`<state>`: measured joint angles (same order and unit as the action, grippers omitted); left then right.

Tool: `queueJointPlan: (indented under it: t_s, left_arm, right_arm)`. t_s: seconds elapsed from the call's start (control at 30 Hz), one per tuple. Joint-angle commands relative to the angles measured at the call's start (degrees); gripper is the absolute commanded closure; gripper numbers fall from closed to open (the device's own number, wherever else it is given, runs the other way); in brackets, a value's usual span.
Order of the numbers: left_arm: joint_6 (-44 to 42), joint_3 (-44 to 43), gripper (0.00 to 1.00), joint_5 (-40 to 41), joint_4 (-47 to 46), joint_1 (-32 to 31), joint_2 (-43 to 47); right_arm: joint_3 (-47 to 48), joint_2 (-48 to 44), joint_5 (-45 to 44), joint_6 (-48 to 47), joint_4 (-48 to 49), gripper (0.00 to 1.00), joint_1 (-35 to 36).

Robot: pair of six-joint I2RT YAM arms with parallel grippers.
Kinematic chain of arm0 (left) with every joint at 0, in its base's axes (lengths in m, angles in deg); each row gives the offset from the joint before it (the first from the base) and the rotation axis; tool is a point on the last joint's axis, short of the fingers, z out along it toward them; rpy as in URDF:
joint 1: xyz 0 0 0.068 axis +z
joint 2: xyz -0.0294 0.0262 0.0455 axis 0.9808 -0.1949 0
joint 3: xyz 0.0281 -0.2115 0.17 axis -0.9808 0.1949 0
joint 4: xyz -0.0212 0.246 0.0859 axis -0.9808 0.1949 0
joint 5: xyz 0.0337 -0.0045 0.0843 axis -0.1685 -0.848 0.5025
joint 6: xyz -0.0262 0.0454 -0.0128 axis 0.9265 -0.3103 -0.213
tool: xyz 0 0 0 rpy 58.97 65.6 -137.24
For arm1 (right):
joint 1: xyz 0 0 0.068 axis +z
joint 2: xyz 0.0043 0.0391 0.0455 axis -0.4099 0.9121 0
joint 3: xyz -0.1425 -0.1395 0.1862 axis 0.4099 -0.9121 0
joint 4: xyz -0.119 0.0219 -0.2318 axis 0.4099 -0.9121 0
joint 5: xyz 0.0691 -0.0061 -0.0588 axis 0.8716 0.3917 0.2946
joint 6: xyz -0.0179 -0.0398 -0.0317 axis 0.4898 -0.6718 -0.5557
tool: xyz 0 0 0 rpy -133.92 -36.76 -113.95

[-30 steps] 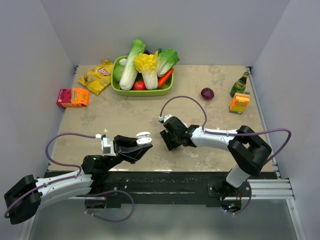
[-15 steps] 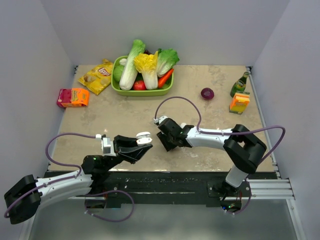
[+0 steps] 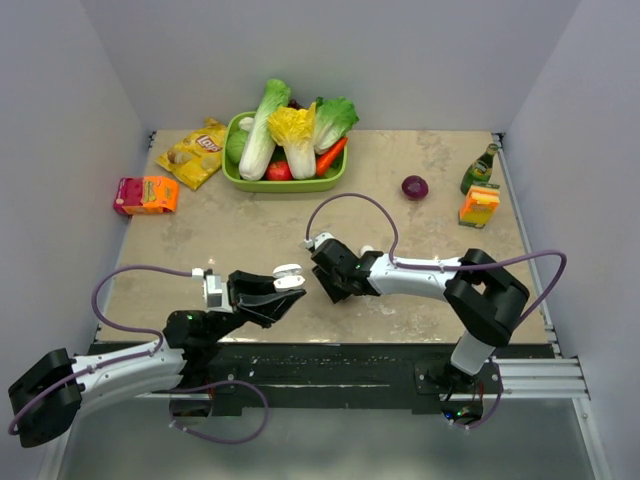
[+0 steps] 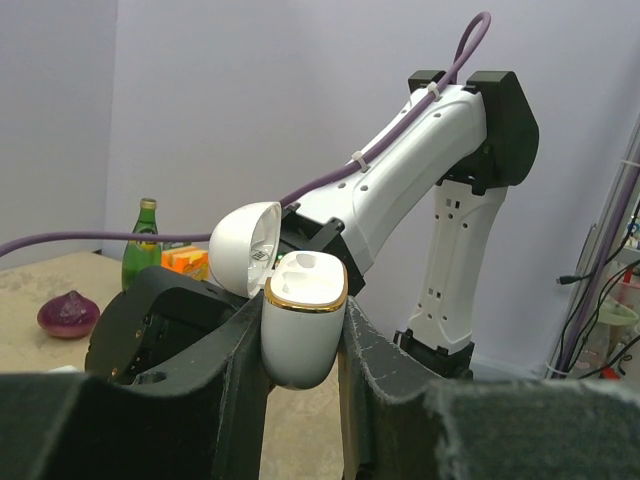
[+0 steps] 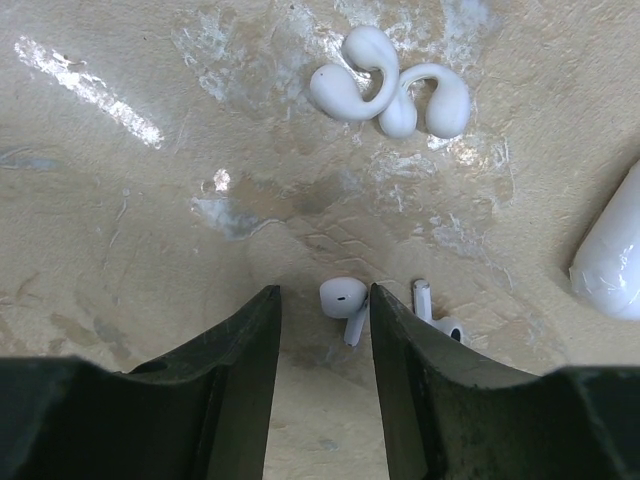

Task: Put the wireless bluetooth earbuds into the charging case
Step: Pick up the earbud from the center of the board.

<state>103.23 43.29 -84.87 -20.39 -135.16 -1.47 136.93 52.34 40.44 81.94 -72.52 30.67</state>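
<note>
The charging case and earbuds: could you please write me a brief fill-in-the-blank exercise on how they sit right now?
The left gripper holds the charging case with its lid ____.
The wireless bluetooth earbuds lie on the ____, outside the case.
Between the jaws of the right gripper lies just ____ earbud.
Missing words: open; table; one.

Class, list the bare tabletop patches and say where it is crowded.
Bare: the stretch bordered by the orange-pink box, green tray and left hand; also between tray and red onion. Crowded: beneath the right hand, around the earbuds.
</note>
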Motion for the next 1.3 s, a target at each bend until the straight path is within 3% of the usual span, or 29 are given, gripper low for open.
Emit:
queueJointPlan:
  t_s: [0.0,0.77,1.0,1.27]
  left_arm:
    - [-0.6,14.7,1.0,0.6,-8.6,-0.4,-0.5]
    - [-0.7,14.7,1.0,0.4,-8.4,-0.6,-0.2]
    - [-0.7,14.5,1.0,0.2,-8.5,-0.6,-0.7]
    - [-1.0,14.4,1.0,0.2,-8.3,-0.6,-0.5]
  right_arm:
    - [1.0,1.3,-1.8,0.2,-3.3,0.57,0.1]
    - [-0.6,0.8,1.0,1.0,-3.3,0.61,0.1]
    - [-0.9,0.9,1.3,1.6,-3.8,0.7,0.1]
    - [-1.9,-0.5,1.6,4.6,-1.7,0.95,-0.3]
